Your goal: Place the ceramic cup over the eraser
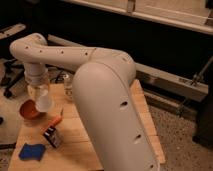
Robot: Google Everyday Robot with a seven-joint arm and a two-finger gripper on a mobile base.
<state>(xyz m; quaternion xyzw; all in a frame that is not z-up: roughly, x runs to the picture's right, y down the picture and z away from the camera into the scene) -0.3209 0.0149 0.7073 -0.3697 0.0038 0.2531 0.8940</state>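
Note:
My gripper (41,96) hangs from the wrist at the left, over the left part of the wooden table (85,145). It is shut on the ceramic cup (44,104), a small white cylinder held above the table beside the orange bowl. The eraser (52,136), a small black block with a white side, lies on the table below and slightly right of the cup, apart from it.
An orange-red bowl (30,111) sits at the table's left edge. An orange stick (55,121) lies between bowl and eraser. A flat blue pad (31,151) lies at the front left. A small clear bottle (67,82) stands at the back. My big white arm (110,110) covers the table's middle.

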